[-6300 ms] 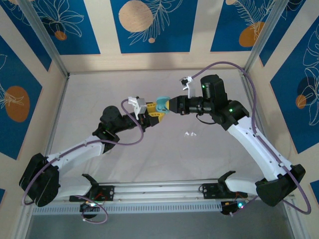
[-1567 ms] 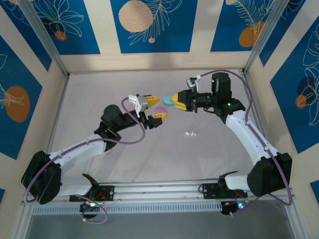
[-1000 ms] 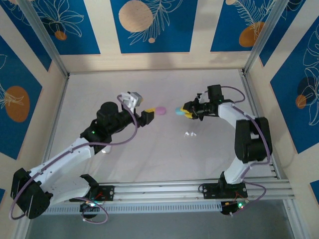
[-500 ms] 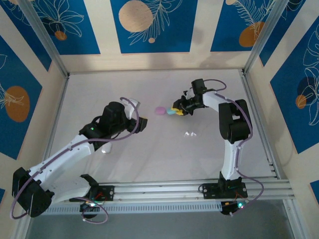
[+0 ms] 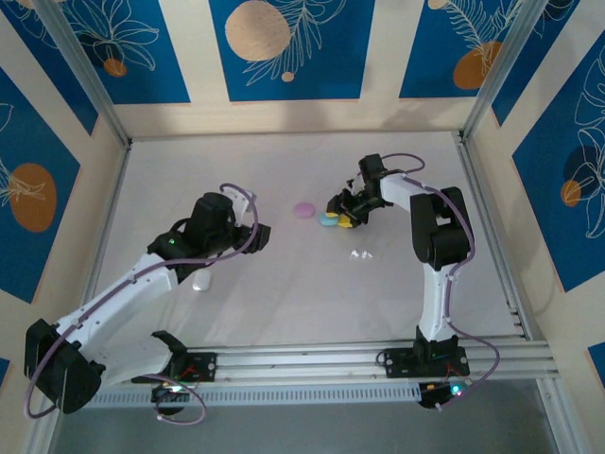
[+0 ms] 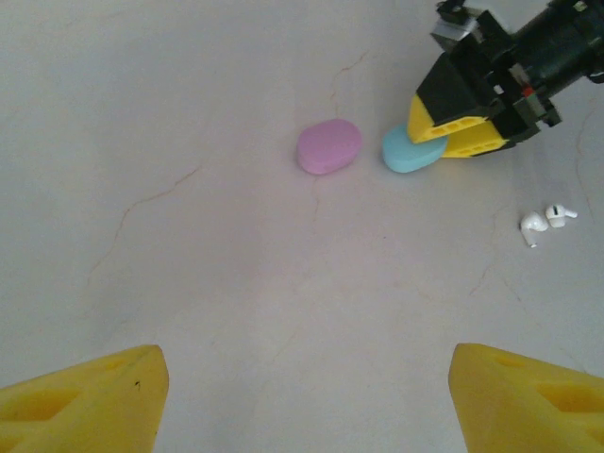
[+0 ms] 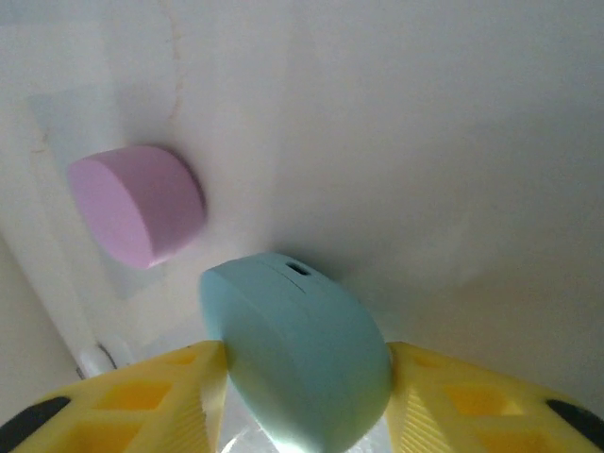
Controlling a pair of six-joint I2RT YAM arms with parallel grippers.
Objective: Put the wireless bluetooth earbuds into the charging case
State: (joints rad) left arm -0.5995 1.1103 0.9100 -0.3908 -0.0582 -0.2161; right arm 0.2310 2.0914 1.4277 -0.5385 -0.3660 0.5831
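Left pincer (image 6: 302, 363): released, empty.
Right pincer (image 7: 307, 377): flanking teal pebble-shaped plastic case (image 7: 283, 321); grip cannot be told.
White glossy earbuds (image 6: 545, 222): near teal case.

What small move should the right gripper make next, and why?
Probably open the right gripper fully and draw it back. The teal case already lies on the table beside the pink case, between the fingers; whether they press it I cannot tell. The white earbuds lie loose nearby.

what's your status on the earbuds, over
Left gripper open, empty. Right gripper around teal case, grip unclear. White earbuds loose nearby, nothing blocking them.
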